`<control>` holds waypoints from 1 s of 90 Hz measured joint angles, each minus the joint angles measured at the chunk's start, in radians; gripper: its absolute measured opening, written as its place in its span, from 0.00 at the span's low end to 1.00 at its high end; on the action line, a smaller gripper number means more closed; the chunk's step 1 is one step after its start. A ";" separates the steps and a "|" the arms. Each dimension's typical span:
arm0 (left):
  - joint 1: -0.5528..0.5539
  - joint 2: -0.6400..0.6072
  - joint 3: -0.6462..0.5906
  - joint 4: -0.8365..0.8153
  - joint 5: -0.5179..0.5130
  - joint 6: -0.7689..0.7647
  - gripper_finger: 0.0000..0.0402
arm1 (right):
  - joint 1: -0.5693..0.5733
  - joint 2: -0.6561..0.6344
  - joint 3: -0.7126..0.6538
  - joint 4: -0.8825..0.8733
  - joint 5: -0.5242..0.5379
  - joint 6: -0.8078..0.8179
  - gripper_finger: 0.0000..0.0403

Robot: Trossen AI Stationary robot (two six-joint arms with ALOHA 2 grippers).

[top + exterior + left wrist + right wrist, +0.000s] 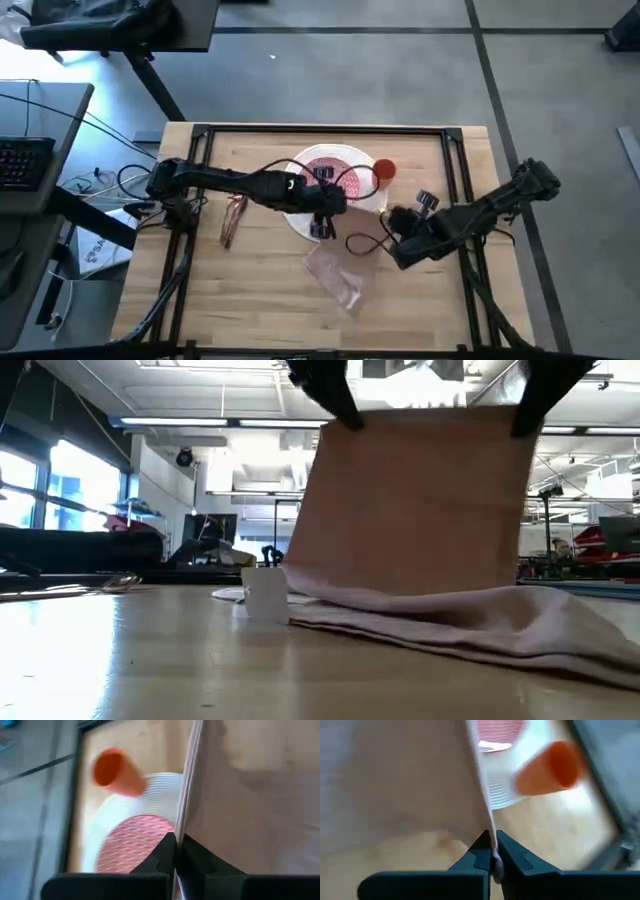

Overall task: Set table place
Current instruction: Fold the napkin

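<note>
Napkin (420, 510) hung between both grippers, left gripper (176, 851) and right gripper (492, 851) each clamped on a top corner, likely for spreading flat; lower edge trailed on worktop (150, 660) beside plates (320, 172).

Pale pink napkin (420, 510): soft matt cloth in my matt black grippers. Worktop (250, 290): light wood planks beneath it. White plate (160, 792): ribbed rim.

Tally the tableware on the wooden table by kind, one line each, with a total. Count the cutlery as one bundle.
Plates: 2, the large white plate and the red-patterned plate on it
Cups: 1, the orange cup
Napkins: 1, the pink napkin, held by both grippers
Cutlery bundles: 1, the copper cutlery
Total: 5
</note>
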 joint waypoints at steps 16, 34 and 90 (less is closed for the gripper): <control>-0.142 -0.014 0.059 -0.086 0.152 -0.017 0.00 | 0.156 0.000 0.083 0.207 -0.143 -0.131 0.00; -0.306 -0.013 0.152 -0.044 0.125 -0.195 0.00 | 0.325 0.000 0.192 0.435 -0.158 -0.179 0.00; -0.293 0.000 0.339 0.059 0.149 -0.251 0.00 | 0.351 0.098 0.590 0.172 0.086 -0.254 0.00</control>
